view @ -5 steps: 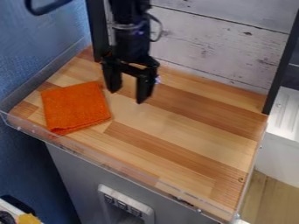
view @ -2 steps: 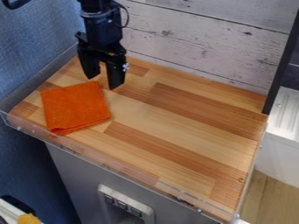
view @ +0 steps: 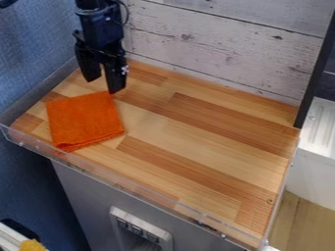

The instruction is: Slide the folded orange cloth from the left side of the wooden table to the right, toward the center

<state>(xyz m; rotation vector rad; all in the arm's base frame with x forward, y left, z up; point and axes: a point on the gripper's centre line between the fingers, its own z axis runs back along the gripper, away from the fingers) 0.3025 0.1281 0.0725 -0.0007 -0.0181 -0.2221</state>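
Just below the black two-finger gripper (view: 103, 84), toward the camera and slightly to the view's left, lay a folded orange cloth (view: 83, 120), its nearest corner close beside one fingertip. The fingers stood apart with nothing held between them; how high they hung over the wooden countertop (view: 196, 130) could not be told. The cloth was nearly square, with no clear long axis, and its body spread away from the gripper toward the transparent rim (view: 131, 185). Behind the gripper rose the whitewashed plank wall (view: 222, 46).
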